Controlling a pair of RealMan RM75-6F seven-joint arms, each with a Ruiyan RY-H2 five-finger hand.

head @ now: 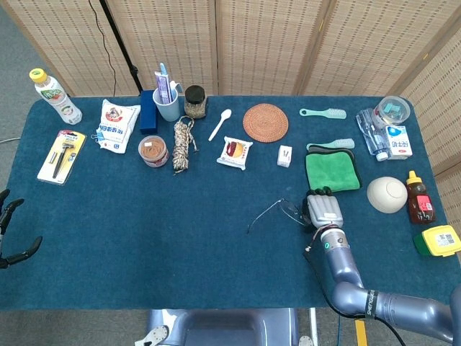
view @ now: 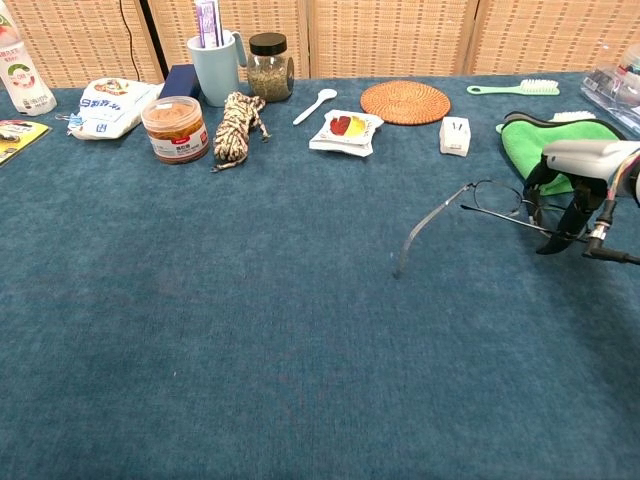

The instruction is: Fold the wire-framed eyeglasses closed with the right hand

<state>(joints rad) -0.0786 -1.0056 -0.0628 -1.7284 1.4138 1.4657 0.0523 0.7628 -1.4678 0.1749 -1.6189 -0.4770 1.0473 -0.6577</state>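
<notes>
The wire-framed eyeglasses (view: 490,205) lie on the blue tabletop (view: 250,330) toward its right side, just in front of the green cloth (head: 332,171). One temple sticks out to the left and bends down toward the near edge, its tip resting on the tabletop; the other temple lies folded across the lenses, running toward the right hand (view: 580,185). That hand sits palm down at the right end of the frame, its dark fingers (view: 556,236) curled downward against the lens and the folded temple. Whether they actually pinch the wire or only press on it cannot be told from either view.

Behind the cloth lies a green brush (head: 323,112), and to its left a small white box (head: 284,156); a woven coaster (head: 265,122) and a snack packet (head: 235,152) sit further left. A white bowl (head: 387,194) rests to the right of the cloth.

The left hand (head: 10,234) hangs off the tabletop's left edge, fingers apart, holding nothing.
</notes>
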